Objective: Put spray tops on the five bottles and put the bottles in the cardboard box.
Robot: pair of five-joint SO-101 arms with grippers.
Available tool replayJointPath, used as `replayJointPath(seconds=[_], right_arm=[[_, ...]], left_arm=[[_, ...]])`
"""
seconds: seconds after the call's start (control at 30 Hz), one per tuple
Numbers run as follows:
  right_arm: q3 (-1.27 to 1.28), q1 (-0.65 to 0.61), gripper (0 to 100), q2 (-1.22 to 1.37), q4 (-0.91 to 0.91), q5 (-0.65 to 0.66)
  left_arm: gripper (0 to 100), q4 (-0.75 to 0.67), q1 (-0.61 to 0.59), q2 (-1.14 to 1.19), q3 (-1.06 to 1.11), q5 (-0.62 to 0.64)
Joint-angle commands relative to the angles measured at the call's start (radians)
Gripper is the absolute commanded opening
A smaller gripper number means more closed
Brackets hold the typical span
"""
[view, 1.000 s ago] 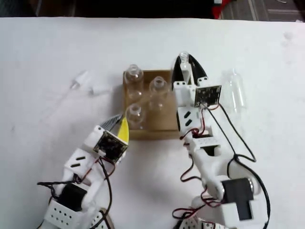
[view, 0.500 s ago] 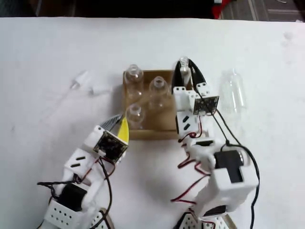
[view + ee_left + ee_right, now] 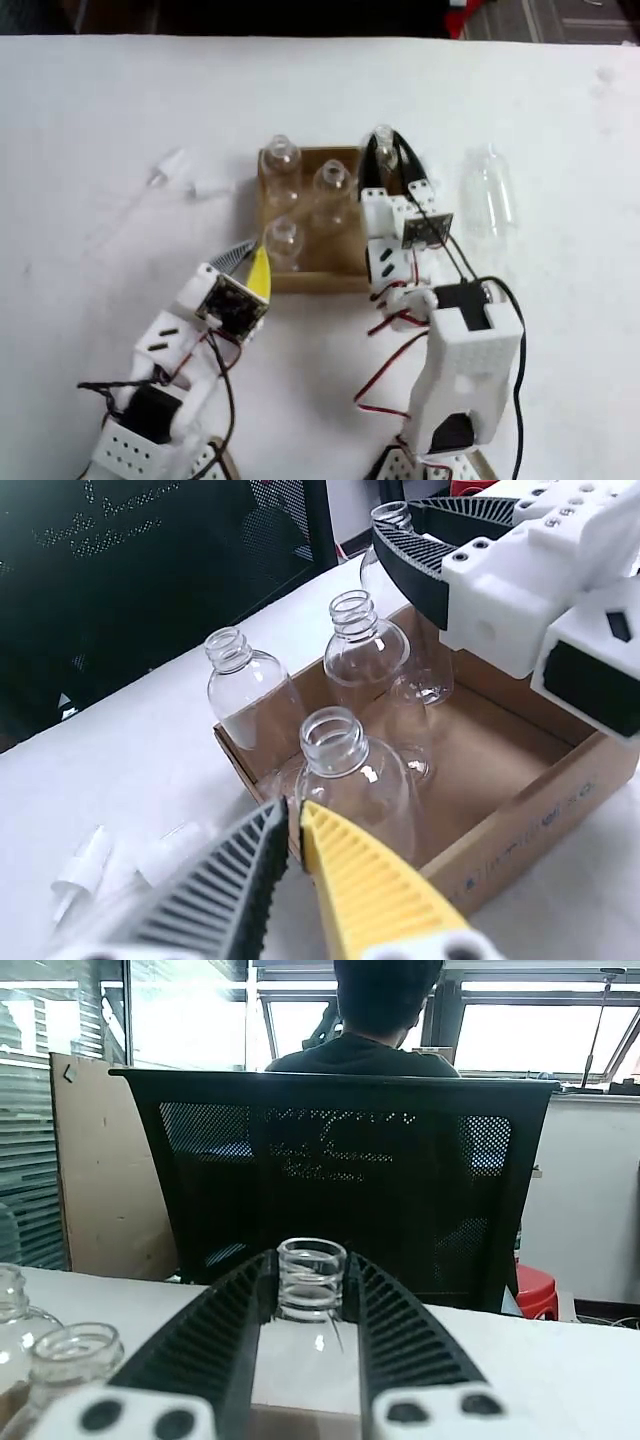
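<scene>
right gripper (image 3: 388, 150): i see its two black fingers closed on the neck of the held bottle (image 3: 384, 133), one finger on each side just under the rim. my right wrist camera shows the same grip.
held bottle, place: upright at the far right corner of the box (image 3: 310, 280), with its neck sticking up between the fingertips. from the left wrist camera its body (image 3: 430, 675) looks to be inside the box, but i cannot tell if its base touches the floor.
held bottle, look: clear plastic, rounded shoulders, short threaded neck, mouth open.
left gripper (image 3: 254, 250): black and yellow fingers pressed together with nothing between them. it hangs at the near left corner of the box, its tips just beside the near bottle (image 3: 283, 240).
bottles in box: the near bottle stands upright with two more, one at the far left corner (image 3: 281, 160) and one mid-box (image 3: 332, 185). all three are clear like the held one, with open necks.
fifth bottle (image 3: 488, 195): lying on its side on the table (image 3: 100, 100), right of the box in the high view and apart from both grippers.
spray tops (image 3: 190, 175): two small white pieces on the table left of the box, near each other and well apart from the left gripper.
</scene>
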Motion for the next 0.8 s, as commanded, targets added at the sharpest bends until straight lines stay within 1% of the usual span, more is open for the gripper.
replayJointPath(seconds=[0.0,0.07,0.2,0.63,0.7,0.77], right_arm=[[-0.029,0.013,1.5,-0.001,-0.024,0.0],[-0.029,0.013,1.5,-0.004,-0.024,0.015],[-0.029,-0.004,1.5,0.001,-0.024,0.114],[-0.028,-0.015,1.6,0.001,-0.022,0.118],[-0.028,-0.015,4.3,0.001,-0.022,0.118],[-0.028,-0.015,9.4,0.001,0.01,0.118]], left_arm=[[2,-0.008,0.012,-0.015,-0.003,0.0],[2,-0.008,0.012,-0.015,-0.003,0.0],[2,-0.008,0.012,-0.015,-0.003,0.0],[2,-0.008,0.012,-0.015,-0.005,0.0],[2,-0.008,0.012,-0.015,-0.005,0.0],[2,-0.008,0.012,-0.015,-0.005,0.0]])
